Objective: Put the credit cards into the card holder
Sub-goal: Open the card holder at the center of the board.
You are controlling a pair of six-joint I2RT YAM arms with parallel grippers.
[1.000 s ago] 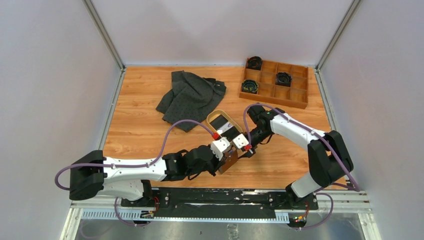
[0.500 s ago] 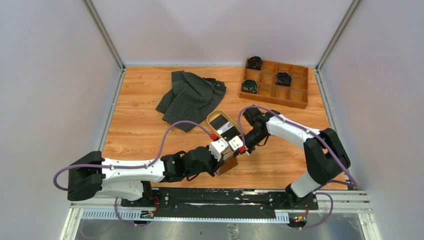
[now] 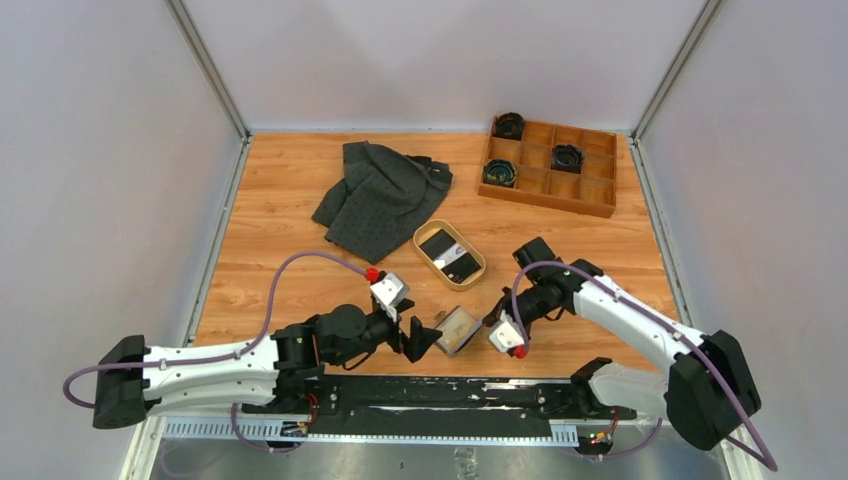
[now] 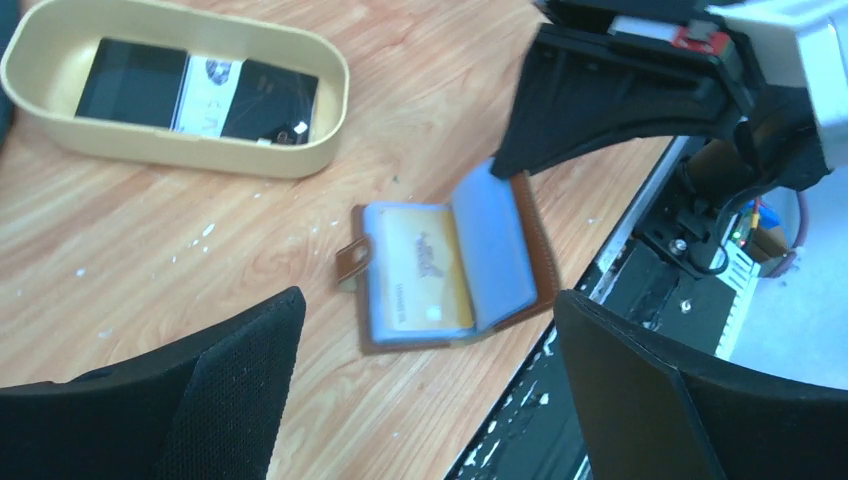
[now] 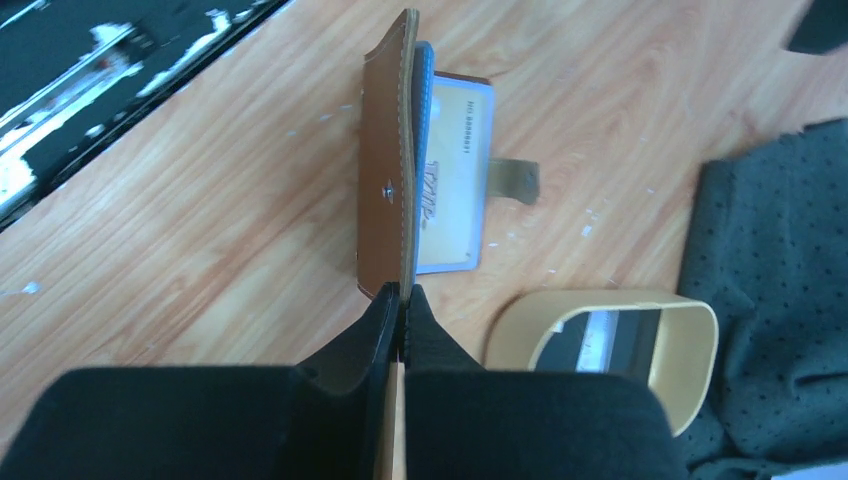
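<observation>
card holder [image 5: 385,190]: half open, desk's [image 3: 280,260] near edge
left gripper [image 4: 425,345]: wide open, empty
right gripper [image 5: 403,300]: pinching its brown cover
credit cards [image 4: 195,78]: in the tray [image 4: 250,160]

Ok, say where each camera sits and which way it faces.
Top external: above and behind the bases, looking down on the table; both arms, left gripper and right gripper show.
Left wrist: on the left arm, looking down at the open card holder and oval tray; its spread fingers show.
Right wrist: looks along its shut fingers, pinching the card holder's cover.
Shared: all show card holder and oval tray.
</observation>
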